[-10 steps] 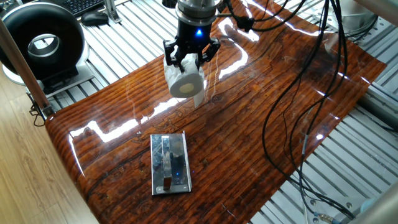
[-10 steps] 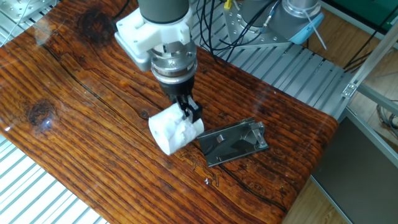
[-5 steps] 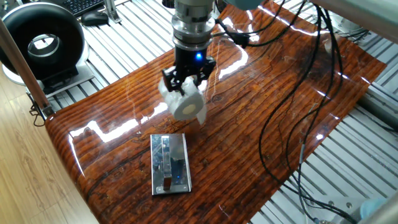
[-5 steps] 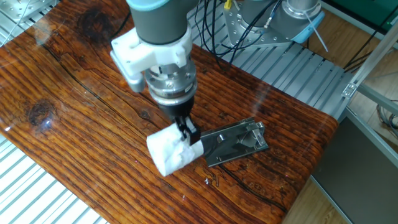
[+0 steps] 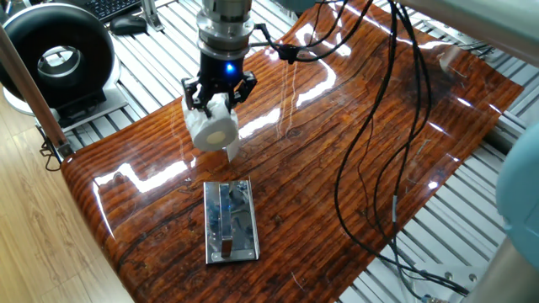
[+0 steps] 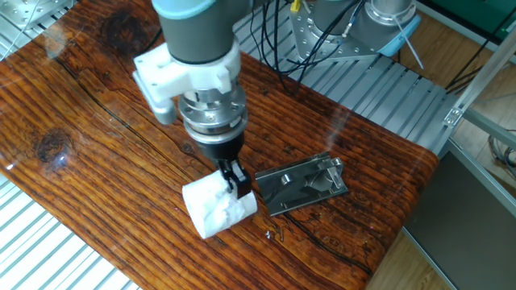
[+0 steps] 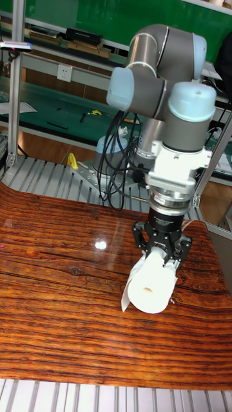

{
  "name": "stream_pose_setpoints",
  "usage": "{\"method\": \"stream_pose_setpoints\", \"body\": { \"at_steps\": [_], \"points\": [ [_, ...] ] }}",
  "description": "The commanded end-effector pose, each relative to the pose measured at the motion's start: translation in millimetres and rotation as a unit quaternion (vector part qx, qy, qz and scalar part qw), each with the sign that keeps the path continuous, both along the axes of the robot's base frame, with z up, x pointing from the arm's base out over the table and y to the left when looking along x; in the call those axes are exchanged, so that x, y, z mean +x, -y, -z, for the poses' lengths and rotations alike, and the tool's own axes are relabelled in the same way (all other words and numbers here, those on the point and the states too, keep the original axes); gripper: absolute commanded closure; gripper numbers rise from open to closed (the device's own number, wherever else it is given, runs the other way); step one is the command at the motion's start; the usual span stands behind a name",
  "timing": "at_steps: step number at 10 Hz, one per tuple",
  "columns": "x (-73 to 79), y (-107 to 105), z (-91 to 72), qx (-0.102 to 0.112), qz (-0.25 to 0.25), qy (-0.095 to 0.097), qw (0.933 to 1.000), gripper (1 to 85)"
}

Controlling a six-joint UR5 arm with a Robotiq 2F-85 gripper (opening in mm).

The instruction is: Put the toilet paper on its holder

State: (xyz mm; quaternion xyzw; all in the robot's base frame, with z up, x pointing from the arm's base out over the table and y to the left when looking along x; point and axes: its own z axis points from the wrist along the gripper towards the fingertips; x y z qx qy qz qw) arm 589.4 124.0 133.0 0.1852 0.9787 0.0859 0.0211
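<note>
My gripper [image 5: 217, 99] [image 6: 234, 179] [image 7: 161, 256] is shut on the toilet paper [image 5: 211, 128] [image 6: 216, 211] [image 7: 150, 287], a white roll held off the table with its cored end facing outward and a loose sheet hanging from it. The holder [image 5: 229, 220] [image 6: 307, 184], a shiny chrome plate with a raised bar along its middle, lies flat on the glossy wooden table [image 5: 354, 101]. In one fixed view the roll hangs just above the holder's far end; in the other fixed view it sits beside the holder's left end. The tall fixed view hides the holder.
A large black-and-white ring-shaped device [image 5: 56, 57] stands off the table's far left corner. Black cables [image 5: 379, 151] hang over the table's right half. Slatted metal framing [image 6: 379, 89] surrounds the tabletop. A keyboard and mouse [image 5: 126, 23] lie behind.
The arm has carried the roll sideways along the table, leftward in one fixed view and down toward the near edge in the other. The holder has stayed where it was.
</note>
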Motion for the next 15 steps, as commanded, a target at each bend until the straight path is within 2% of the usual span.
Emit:
{"method": "stream_pose_setpoints", "body": {
  "at_steps": [1,3,5,8,9,11,12,13,14,15],
  "points": [
    [8.5,10,-5.1,0.018,0.009,0.007,0.9998,84.7],
    [11.6,2,4.4,0.013,0.019,0.013,0.9996,84.7],
    [13.4,-11,14.8,0.018,0.034,0.014,0.9992,84.7],
    [11.3,-2,27.7,-0.011,0.046,0.008,0.9988,84.7],
    [10.8,0,30.1,-0.015,0.050,0.007,0.9986,84.7],
    [9.7,-5,34.7,0.008,0.063,0.002,0.9980,84.7],
    [8.8,-12,38.0,0.029,0.073,-0.003,0.9969,84.7],
    [7.0,-11,39.4,0.027,0.076,-0.007,0.9967,84.7],
    [5.9,-17,38.2,0.038,0.083,-0.012,0.9958,84.7],
    [2.9,-13,39.9,0.030,0.081,-0.016,0.9961,84.7]
  ]
}}
